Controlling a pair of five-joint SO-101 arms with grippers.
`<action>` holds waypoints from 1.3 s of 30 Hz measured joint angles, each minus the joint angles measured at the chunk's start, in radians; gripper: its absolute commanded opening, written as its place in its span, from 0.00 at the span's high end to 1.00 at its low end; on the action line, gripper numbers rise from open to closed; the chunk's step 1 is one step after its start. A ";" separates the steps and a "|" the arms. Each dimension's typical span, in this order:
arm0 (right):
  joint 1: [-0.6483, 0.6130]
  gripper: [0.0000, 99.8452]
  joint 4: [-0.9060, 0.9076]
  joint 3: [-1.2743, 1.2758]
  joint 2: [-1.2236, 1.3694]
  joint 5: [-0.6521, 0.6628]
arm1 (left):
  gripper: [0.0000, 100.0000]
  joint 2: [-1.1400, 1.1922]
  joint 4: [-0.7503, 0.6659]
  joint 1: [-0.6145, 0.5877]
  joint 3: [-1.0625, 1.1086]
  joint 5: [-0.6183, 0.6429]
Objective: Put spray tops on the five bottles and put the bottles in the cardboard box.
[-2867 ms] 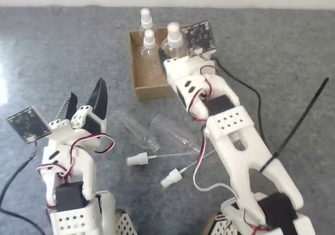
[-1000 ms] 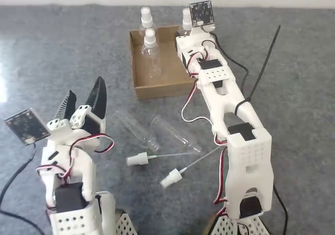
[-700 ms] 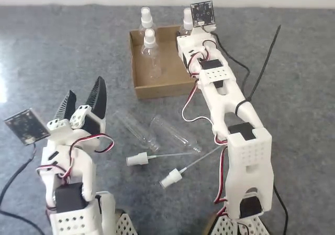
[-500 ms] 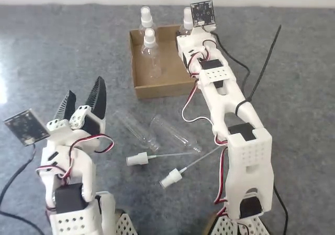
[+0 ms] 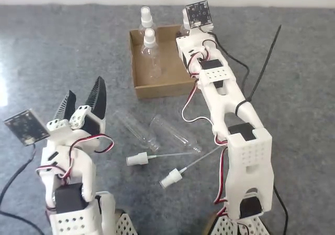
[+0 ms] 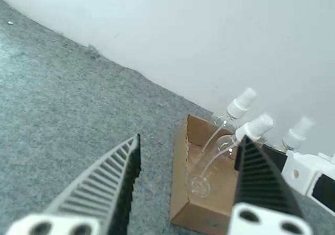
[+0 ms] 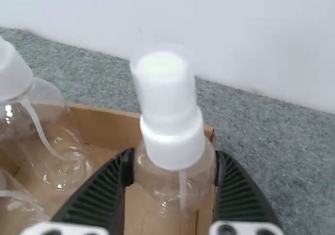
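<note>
Partly, the right tool [image 7: 172, 167] hides its bottle [image 7: 166, 107] (base unseen).

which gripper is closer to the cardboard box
Right. The right gripper holds a capped bottle at the far right corner of the cardboard box; the left gripper sits open, well short of its near wall.
</note>
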 measured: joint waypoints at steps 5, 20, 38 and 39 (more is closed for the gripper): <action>0.000 0.82 0.000 0.000 0.000 0.008 | 0.73 0.000 0.000 0.000 0.000 0.000; 0.000 0.79 0.000 0.000 0.000 0.008 | 0.73 0.000 0.000 0.000 0.000 -0.021; 0.000 0.79 0.000 0.018 0.000 0.011 | 0.73 0.000 0.000 0.000 0.000 -0.029; 0.000 0.79 0.000 0.018 0.000 0.011 | 0.73 0.000 0.000 0.000 0.000 -0.029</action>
